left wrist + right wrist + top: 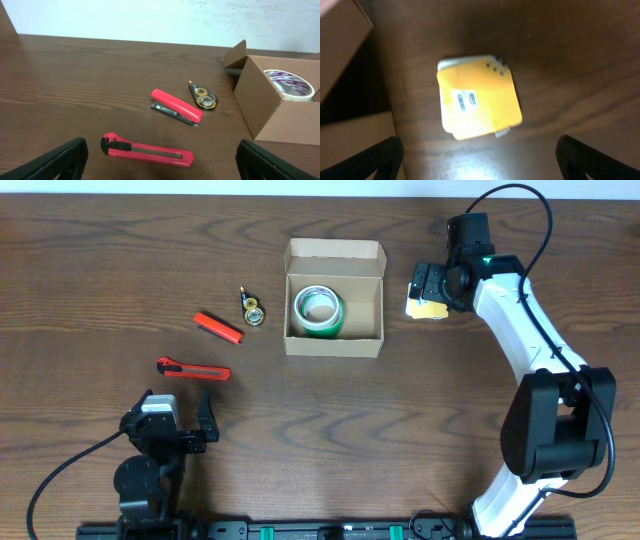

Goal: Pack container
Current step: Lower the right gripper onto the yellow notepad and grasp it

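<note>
The brown cardboard container [335, 298] stands open at the table's middle back, its flap lid raised at the far side, with a green tape roll [318, 311] inside; the container also shows in the left wrist view [280, 105]. A yellow pad [430, 309] lies on the table right of the container and shows flat below the fingers in the right wrist view [479, 97]. My right gripper [428, 283] hovers over the pad, open and empty. My left gripper [190, 420] is open and empty at the front left, in front of a red box cutter [147, 150].
A red stapler [218, 327] and a small correction tape dispenser [252, 309] lie left of the container. The red box cutter [193, 369] lies nearer the front left. The container's wall [342, 35] is close at the right gripper's left.
</note>
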`<state>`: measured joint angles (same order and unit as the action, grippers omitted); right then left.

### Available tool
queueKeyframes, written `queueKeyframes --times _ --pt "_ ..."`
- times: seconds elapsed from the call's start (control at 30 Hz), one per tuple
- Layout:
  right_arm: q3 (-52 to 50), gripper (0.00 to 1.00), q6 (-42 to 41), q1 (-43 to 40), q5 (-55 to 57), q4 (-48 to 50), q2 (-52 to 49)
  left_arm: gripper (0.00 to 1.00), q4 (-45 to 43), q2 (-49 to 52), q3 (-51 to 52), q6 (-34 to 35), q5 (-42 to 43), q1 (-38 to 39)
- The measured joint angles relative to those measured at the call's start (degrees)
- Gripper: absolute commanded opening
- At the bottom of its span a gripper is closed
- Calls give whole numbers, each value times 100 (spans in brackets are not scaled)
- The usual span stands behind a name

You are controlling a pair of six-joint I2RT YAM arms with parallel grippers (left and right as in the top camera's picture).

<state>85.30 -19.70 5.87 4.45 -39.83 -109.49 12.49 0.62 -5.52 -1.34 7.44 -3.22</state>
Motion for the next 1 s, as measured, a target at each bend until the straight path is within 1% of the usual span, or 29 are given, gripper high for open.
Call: queueKeyframes --times 0.13,0.43,1.0 --pt "-28 99 0 0 0 258 -83 95 0 0 0 0 0 0" --pt "-55 99 0 37 -4 391 -695 95 0 0 0 0 0 0" --pt "-68 99 92 37 -146 669 -1143 95 0 0 0 0 0 0"
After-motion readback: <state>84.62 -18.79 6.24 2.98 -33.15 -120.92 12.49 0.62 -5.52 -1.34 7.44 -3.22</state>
